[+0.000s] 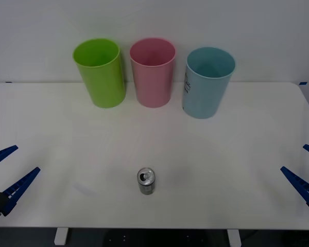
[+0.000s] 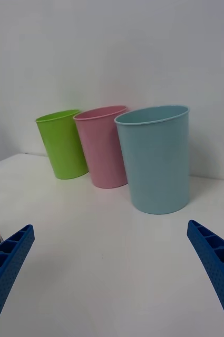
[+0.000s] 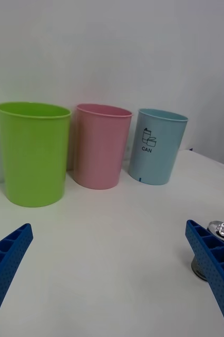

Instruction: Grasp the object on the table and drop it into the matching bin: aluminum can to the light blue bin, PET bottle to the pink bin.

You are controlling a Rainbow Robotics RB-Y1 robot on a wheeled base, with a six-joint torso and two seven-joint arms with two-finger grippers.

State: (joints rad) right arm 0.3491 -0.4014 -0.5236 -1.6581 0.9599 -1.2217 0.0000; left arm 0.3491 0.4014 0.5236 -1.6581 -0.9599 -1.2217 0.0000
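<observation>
Aluminum can (image 1: 146, 180): small, silver, dark label, pull-tab top; upright.
Can position: near front edge of white worktop (image 1: 237, 154), well apart from the light blue bin (image 1: 208, 82), pink bin (image 1: 153, 72) and lime green bin (image 1: 100, 72).
Left gripper (image 1: 6, 172): fingers apart, far left of can.
Right gripper (image 1: 305, 170): fingers apart, far right of can.

— What stands behind the work surface?
— A plain pale wall (image 1: 154, 20), bare and evenly lit, with soft shadows at its foot.
— And below the near edge?
— A dark floor (image 1: 144, 239) and two white legs (image 1: 61, 235), under the spread fingers.
</observation>
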